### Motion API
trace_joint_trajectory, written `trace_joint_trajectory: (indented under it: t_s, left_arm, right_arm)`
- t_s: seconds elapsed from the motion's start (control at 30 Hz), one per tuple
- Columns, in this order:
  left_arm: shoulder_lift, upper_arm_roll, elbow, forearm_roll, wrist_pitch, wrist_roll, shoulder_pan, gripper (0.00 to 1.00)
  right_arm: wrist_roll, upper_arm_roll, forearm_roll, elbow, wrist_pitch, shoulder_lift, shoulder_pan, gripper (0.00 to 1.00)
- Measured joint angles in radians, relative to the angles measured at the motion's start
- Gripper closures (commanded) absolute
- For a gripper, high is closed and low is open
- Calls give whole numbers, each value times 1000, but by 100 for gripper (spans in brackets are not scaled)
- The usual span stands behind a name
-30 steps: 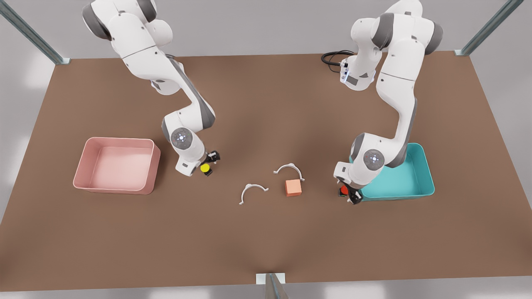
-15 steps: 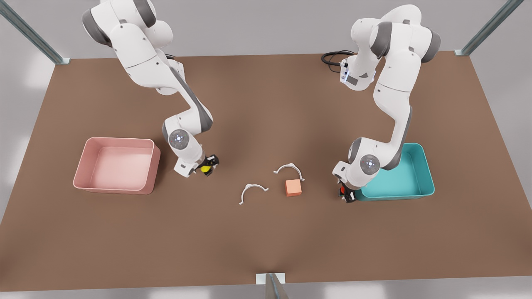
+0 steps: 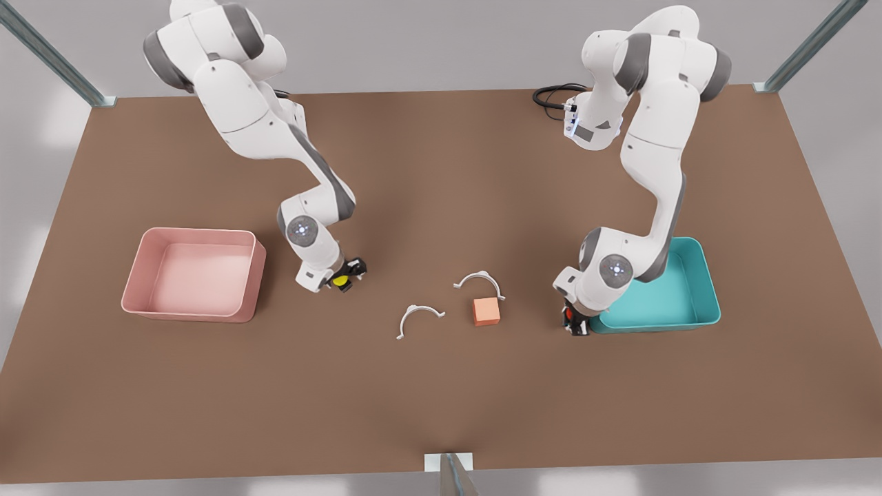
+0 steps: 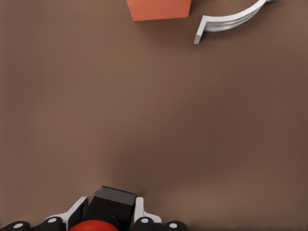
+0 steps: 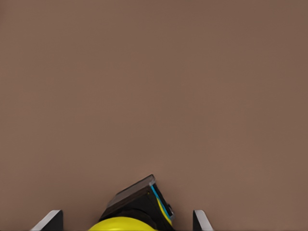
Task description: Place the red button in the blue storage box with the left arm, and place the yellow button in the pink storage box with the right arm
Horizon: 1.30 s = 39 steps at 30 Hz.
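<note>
The red button (image 3: 569, 315) sits on the table just off the blue storage box's (image 3: 710, 289) near corner, on the front view's right. My left gripper (image 3: 574, 324) is down over it and shut on its dark body. The left wrist view shows the red button (image 4: 94, 226) squeezed between the left gripper's (image 4: 109, 212) two fingers. On the front view's left, the yellow button (image 3: 340, 280) lies beside the pink storage box (image 3: 200, 234). My right gripper (image 3: 346, 274) stands open around it. In the right wrist view the yellow button (image 5: 122, 224) is tilted, with gaps to each side of the right gripper (image 5: 127, 220).
A salmon-orange cube (image 3: 486, 311) (image 4: 159, 9) and two white curved pieces (image 3: 420, 308) (image 3: 479, 275) lie mid-table between the arms. One curved piece (image 4: 231, 21) is beside the cube. A black cable (image 3: 551, 93) lies at the far edge, and a metal post (image 3: 451, 472) at the near edge.
The left gripper has moved slightly away from the blue box's corner and shut on the red button. The right arm's wrist has shifted slightly around the yellow button, which has stayed put.
</note>
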Motion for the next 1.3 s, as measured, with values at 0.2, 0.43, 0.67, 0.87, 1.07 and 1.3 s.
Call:
trace_joint_trajectory:
  t_s: [0.2,0.43,0.67,0.87,1.07,1.3]
  left_arm:
    - [-205,0,0,0,-64,8,38,55]
    - [-291,11,17,3,-399,20,108,11]
    - [-277,6,82,-1,-607,24,99,0]
    - [-264,2,342,-45,-675,-193,62,0]
    - [-466,56,438,-51,-857,-537,90,0]
    - [-439,67,478,-48,-942,-790,84,0]
  right_arm:
    - [-13,0,2,-2,45,15,-4,39]
    - [-25,1,3,4,58,-28,-7,41]
    - [-77,1,4,95,-31,-92,-173,41]
    - [-184,1,5,43,-148,-225,-367,40]
    - [-330,8,10,-66,-252,-314,-579,39]
    - [-479,7,8,-94,-315,-270,-622,0]
